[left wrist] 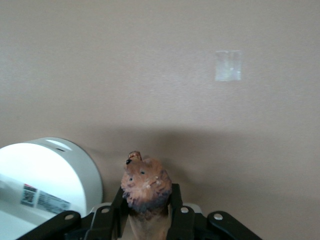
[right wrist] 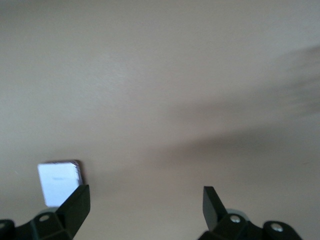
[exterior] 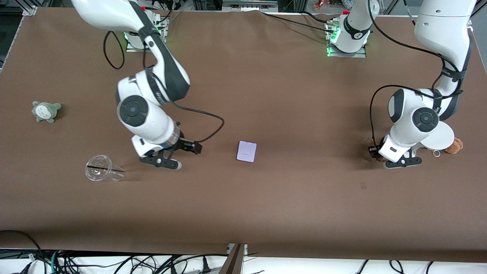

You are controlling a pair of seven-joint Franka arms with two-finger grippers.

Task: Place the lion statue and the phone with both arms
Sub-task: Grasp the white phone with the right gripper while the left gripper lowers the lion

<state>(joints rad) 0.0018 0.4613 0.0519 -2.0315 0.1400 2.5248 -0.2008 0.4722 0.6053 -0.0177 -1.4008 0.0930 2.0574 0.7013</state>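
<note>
Orange-brown lion statue [left wrist: 146, 187] clamped in left gripper [left wrist: 146, 212]; phone [exterior: 246, 151] beside right gripper [exterior: 173, 154].

Both Franka arms are glossy white with black joint bands and dark round caps. Black cables loop alongside them, green lights glow at the bases, and silver screws dot the black fingers.

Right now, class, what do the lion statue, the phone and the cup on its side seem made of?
Lion statue: likely carved wood or resin, matte, rough orange-brown grain.
Phone: smooth plastic or glass, pale lavender, even flat face.
Cup: clear, glossy thin plastic; the table shows through.
</note>
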